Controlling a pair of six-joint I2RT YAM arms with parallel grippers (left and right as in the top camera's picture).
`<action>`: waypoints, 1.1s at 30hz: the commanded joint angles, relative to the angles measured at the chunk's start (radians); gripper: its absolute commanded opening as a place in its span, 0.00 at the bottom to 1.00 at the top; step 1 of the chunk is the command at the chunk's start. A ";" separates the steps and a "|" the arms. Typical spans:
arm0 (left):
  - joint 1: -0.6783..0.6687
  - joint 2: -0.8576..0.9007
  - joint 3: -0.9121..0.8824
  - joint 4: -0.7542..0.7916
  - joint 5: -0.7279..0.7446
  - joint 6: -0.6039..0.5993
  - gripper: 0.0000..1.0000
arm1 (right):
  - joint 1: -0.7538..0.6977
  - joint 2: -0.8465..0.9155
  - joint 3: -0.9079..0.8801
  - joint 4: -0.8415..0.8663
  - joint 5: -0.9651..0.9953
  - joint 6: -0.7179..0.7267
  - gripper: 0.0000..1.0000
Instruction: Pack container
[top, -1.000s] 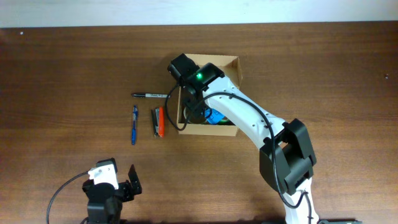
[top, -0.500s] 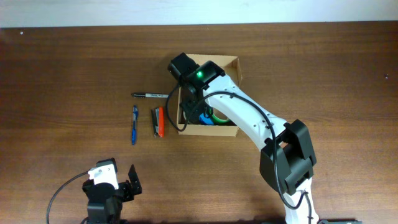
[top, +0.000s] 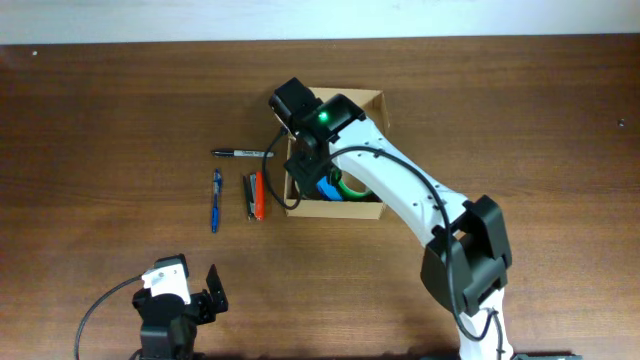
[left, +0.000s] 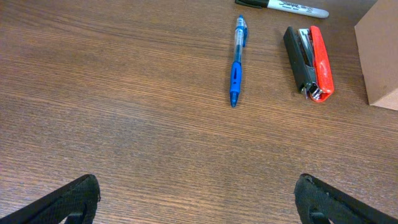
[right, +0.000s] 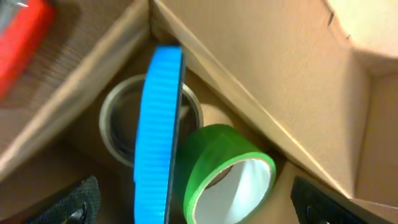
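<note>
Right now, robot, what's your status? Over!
Left gripper open, empty. Right gripper open over the box. Green tape and blue object inside. Pen, stapler, marker outside; nothing blocking.

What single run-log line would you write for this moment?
right fingers: open, empty, over container; container holds: blue object, green roll; left fingers: open, empty; on table: marker, pen, stapler

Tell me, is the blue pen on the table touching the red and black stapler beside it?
Apart. The left wrist view shows the blue pen and the stapler lying side by side, with a clear strip of bare table between them.
</note>
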 joint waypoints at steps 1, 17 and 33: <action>0.005 -0.008 -0.009 0.002 -0.007 0.020 1.00 | 0.002 -0.103 0.024 -0.002 -0.058 -0.054 0.99; 0.005 -0.008 -0.009 0.002 -0.007 0.020 1.00 | -0.223 -0.594 -0.204 -0.045 -0.258 -0.164 0.99; 0.005 -0.008 -0.009 0.002 -0.007 0.020 0.99 | -0.318 -1.475 -1.024 0.283 -0.248 -0.072 0.99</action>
